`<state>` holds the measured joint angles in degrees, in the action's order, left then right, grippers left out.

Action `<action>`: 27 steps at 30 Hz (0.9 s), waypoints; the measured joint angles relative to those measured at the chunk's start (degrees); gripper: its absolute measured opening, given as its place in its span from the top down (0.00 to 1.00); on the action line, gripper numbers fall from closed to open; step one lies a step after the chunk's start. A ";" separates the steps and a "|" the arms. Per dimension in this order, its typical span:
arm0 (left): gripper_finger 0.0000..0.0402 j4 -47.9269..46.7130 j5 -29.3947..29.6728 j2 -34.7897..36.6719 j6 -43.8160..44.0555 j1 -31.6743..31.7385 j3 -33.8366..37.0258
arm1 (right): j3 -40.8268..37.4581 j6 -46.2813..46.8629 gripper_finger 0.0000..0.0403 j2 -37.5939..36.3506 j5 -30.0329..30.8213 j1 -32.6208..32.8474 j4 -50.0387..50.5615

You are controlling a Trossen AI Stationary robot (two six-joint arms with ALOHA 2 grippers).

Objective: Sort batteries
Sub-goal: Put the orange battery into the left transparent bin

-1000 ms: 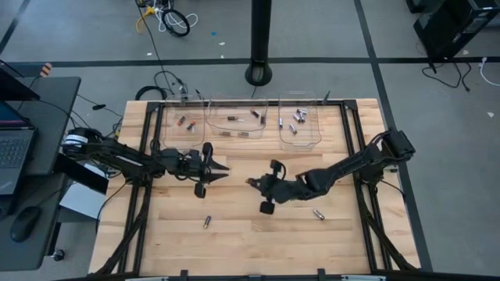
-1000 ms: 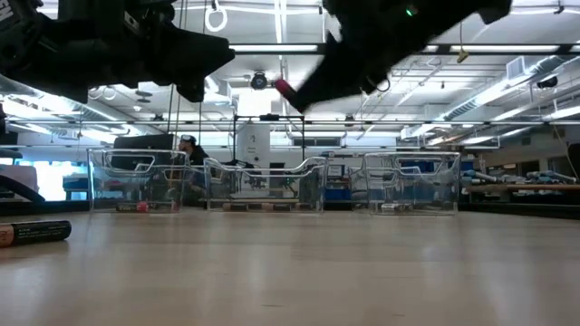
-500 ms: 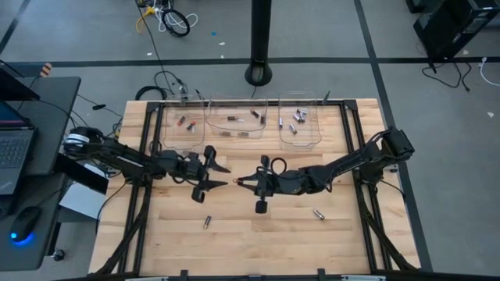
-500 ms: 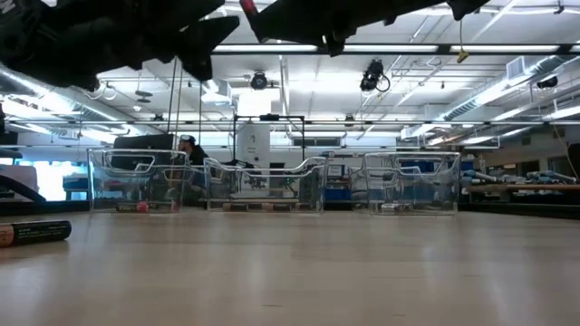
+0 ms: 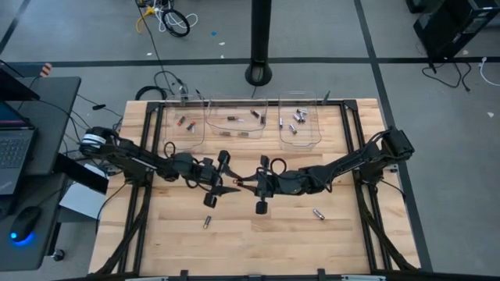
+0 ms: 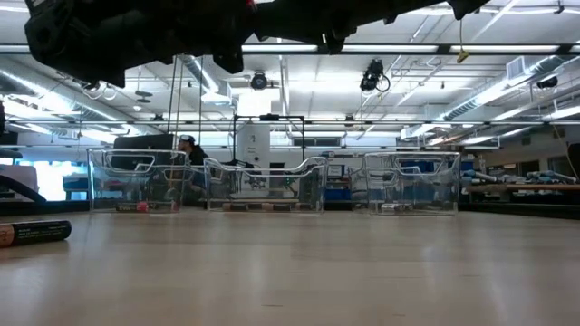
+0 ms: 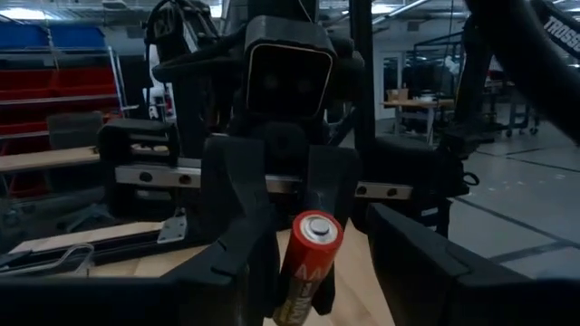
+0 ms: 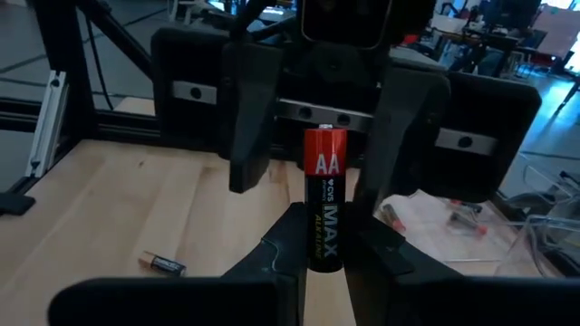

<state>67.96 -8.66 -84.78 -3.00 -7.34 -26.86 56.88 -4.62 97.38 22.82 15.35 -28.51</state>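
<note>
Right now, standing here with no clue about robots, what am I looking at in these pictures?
Two dark robot arms work at a wooden table. One picture looks straight down from above, one looks level across the tabletop, and the other two come from small cameras on the arms' wrists. Mid-table, the right claw grips a red-topped AA battery by one end. The left claw faces it with its fingers spread on either side of the battery, not closed on it, so this looks like a hand-over. Two loose batteries lie elsewhere on the wood, and three clear bins along the far edge hold more.
</note>
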 joint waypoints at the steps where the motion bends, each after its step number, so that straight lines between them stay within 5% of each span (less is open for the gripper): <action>1: 0.56 0.01 0.00 -0.11 -0.02 -0.07 -0.19 | 0.00 -0.07 0.85 0.00 -0.05 0.02 -0.01; 13: 0.86 1.66 -0.47 -0.21 -3.17 -0.49 -0.21 | 0.02 -0.02 0.85 -0.02 -0.58 0.13 -0.69; 18: 0.86 1.70 0.21 -0.16 -1.51 -0.14 -0.19 | 0.04 1.17 0.82 -0.02 -0.15 -0.05 -0.45; 27: 0.86 -5.20 -0.29 5.86 0.12 4.57 -0.34 | 0.04 1.38 0.61 -0.32 7.27 -0.47 2.05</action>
<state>62.76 -8.95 -78.92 -2.87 -2.77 -27.20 56.93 -3.25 97.07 30.09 14.88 -26.46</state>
